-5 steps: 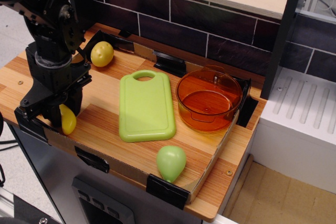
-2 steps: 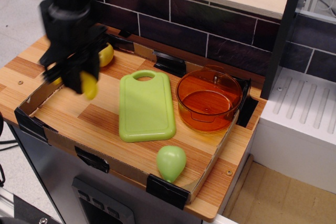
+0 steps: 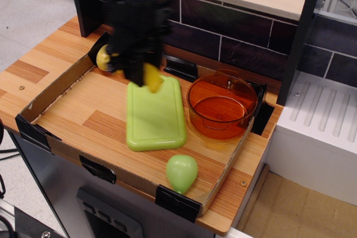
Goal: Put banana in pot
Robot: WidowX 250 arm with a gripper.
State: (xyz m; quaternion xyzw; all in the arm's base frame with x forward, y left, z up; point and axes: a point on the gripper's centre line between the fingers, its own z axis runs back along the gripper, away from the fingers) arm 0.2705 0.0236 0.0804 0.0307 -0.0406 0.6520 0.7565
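Gripper (image 3: pixel 146 71), upper centre, clamps the banana (image 3: pixel 151 78) above the green cutting board (image 3: pixel 155 116), lifted evidently to clear the pot (image 3: pixel 222 106) rim.

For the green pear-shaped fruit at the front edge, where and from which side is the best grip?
Grip the green fruit across its broad rounded body, coming straight down from above. It lies on its side, narrow end toward the front lip, with bare wood to either side for the fingers; the tapered end would likely slip.

No legible text, labels, brands, numbers or signs anywhere in view. The board (image 3: pixel 155 113), the pot (image 3: pixel 222 106), the wooden counter (image 3: pixel 33 66) and the tiled wall (image 3: pixel 223 23) all carry no readable markings.
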